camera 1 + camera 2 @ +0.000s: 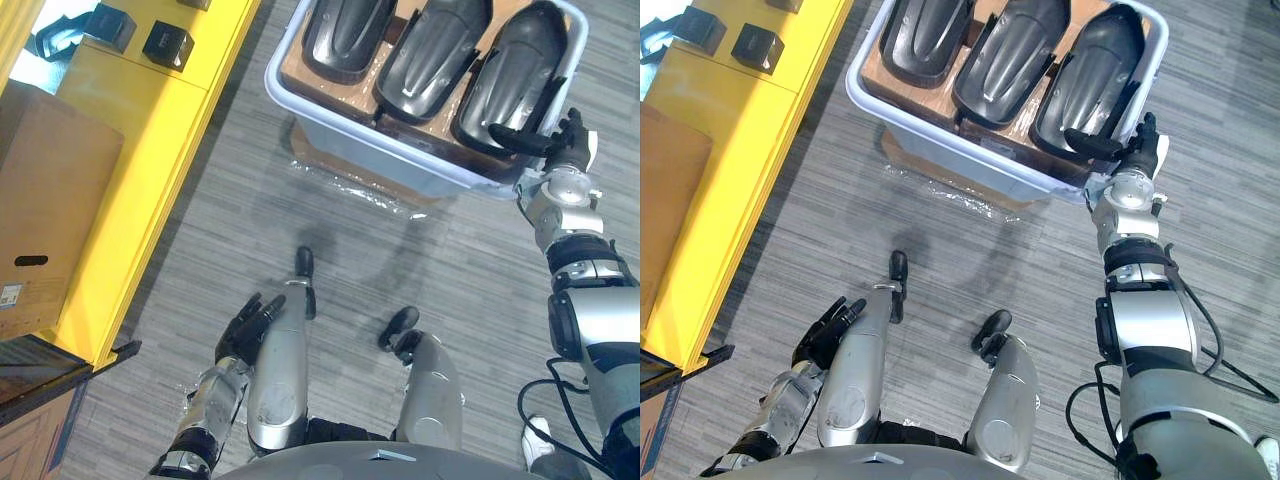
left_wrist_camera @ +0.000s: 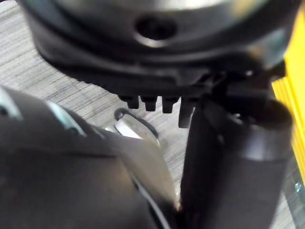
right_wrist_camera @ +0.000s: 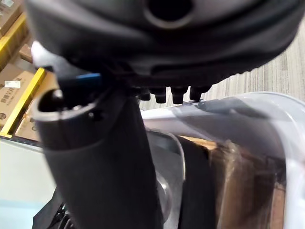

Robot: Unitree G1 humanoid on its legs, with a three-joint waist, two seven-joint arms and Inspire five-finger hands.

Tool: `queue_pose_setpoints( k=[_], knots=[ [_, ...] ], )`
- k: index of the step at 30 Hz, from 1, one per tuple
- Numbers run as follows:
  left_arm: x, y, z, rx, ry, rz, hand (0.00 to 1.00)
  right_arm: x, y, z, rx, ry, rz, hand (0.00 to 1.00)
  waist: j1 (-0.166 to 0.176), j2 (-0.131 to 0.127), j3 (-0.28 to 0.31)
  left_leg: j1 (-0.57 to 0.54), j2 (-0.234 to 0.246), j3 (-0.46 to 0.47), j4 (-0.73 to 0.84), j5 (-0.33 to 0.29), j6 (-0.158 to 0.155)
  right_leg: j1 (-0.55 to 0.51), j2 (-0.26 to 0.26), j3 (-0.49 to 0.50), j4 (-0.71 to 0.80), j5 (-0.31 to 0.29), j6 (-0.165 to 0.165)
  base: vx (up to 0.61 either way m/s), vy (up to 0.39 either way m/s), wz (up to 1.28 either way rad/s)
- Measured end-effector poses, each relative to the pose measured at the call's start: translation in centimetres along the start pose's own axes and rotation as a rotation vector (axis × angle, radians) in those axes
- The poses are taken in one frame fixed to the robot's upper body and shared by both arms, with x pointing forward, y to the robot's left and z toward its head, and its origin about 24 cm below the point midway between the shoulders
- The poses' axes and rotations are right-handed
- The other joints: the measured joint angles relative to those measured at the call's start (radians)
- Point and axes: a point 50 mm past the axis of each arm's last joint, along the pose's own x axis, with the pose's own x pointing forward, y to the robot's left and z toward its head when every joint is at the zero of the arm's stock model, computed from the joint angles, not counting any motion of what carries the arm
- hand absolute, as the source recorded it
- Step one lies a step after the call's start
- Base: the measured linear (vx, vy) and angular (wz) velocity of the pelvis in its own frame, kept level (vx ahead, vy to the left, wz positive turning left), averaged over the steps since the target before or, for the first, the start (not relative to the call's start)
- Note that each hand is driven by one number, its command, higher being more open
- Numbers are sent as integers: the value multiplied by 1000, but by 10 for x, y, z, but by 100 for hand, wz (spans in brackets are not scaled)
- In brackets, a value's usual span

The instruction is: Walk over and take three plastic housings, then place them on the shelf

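Observation:
Three dark plastic housings lie side by side on brown card inside a pale grey bin point(image 1: 400, 150): the left housing point(image 1: 345, 30), the middle housing point(image 1: 430, 55) and the right housing point(image 1: 510, 85). My right hand point(image 1: 568, 140) is raised at the bin's near right corner, just outside the rim and beside the right housing, with its fingers straight and nothing held. The right wrist view shows the bin's rim point(image 3: 238, 114) just past that hand. My left hand point(image 1: 247, 328) hangs low at the lower left, fingers relaxed and empty.
A yellow shelf point(image 1: 150, 150) runs along the left, carrying a brown cardboard box point(image 1: 50, 200) and three small black boxes point(image 1: 167, 44). The bin stands on a plastic-wrapped carton point(image 1: 340, 165). Grey striped floor point(image 1: 330, 220) lies between me and the bin.

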Motion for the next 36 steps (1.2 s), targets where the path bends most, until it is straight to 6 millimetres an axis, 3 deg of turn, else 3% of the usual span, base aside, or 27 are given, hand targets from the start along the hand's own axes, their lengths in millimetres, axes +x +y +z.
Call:
queue_pose_setpoints(
  k=[2, 4, 12, 22, 31, 36],
  knots=[
    [1, -2, -1, -12, 5, -7, 100, 2, 1, 7, -23, 17, -18, 0, 8, 6, 2, -6, 3, 7, -1, 1, 0, -12, -1, 3, 1, 1, 1, 1, -22, -10],
    [3, -6, -1, -11, 16, -20, 100, 6, -11, 14, -85, 42, -64, 0, 23, 20, 7, -5, 6, 12, -5, 2, -1, -17, -2, 3, 0, 2, 1, 20, -28, -8],
    [6, -9, -5, -35, 42, -19, 100, 13, -36, 34, -245, 65, -120, 0, 19, 41, 7, 13, 8, 20, -25, 25, -12, -34, -13, 4, 50, -28, -10, 63, -74, -1],
    [5, -10, -5, -45, 47, -24, 100, 13, -37, 29, -402, 60, -116, 0, 17, 50, 4, 41, -6, -23, -44, 44, -35, -13, -37, -30, 137, -99, -27, -2, -85, 14],
    [-5, -2, -12, -38, 42, -35, 100, 11, -46, 10, -483, 75, -128, 0, 15, 49, 4, 111, -10, -20, -77, 47, -29, 62, -26, -35, 95, -92, -14, 1, -9, 1],
    [-12, -2, -9, -50, -6, -69, 100, 9, -44, 15, -496, 17, -156, 0, 1, 35, 8, 161, -1, -14, -97, 50, -34, 127, 5, -37, 30, -69, -4, 37, -4, -4]
  ],
)
